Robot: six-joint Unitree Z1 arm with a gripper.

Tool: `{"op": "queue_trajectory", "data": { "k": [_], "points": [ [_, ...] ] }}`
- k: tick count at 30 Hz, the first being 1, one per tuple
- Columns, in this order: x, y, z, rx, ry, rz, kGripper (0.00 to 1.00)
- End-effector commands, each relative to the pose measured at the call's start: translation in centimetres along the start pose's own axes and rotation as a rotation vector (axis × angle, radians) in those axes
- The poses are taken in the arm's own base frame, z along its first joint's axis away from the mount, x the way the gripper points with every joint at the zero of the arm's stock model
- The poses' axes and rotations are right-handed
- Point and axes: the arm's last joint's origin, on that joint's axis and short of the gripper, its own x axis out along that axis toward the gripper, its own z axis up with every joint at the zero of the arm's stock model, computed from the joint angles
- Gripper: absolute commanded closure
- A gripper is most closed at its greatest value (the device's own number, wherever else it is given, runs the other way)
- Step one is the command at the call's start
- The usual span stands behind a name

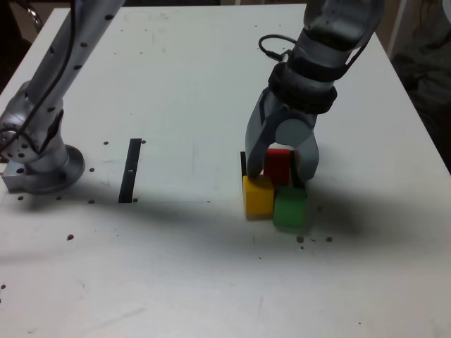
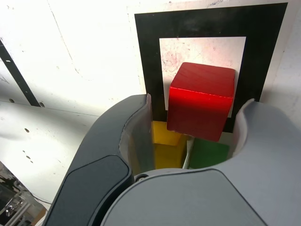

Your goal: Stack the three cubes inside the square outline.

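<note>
My gripper (image 1: 280, 167) points down over the square outline (image 2: 148, 56), and it is open. The red cube (image 2: 201, 101) sits between the fingers (image 2: 141, 127), with a visible gap on one side. It covers part of the outline's white centre and looks higher than the other two cubes. I cannot tell whether it rests on them. The yellow cube (image 1: 258, 196) and the green cube (image 1: 289, 208) stand side by side on the table, with a narrow gap between them, at the outline's near edge. In the exterior view the outline (image 1: 243, 162) shows only as a black sliver beside the fingers.
A narrow black strip (image 1: 130, 169) lies on the white table (image 1: 190, 267) towards the exterior view's left. The arm's base (image 1: 42, 165) is bolted near the left edge. Small dark specks dot the tabletop. Dark floor lies beyond the table's right edge.
</note>
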Motion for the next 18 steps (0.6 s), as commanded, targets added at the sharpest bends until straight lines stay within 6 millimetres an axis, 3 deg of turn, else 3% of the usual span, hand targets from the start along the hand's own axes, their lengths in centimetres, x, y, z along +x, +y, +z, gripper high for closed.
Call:
{"op": "queue_trajectory", "data": {
  "k": [1,8,18],
  "points": [
    [0.1,0.1,0.0,0.001,0.002,0.001,0.01],
    [-0.7,-0.1,-1.1,0.000,-0.013,0.021,0.01],
    [-3.0,-1.8,-4.6,0.004,-0.064,0.081,0.01]
  ]
}}
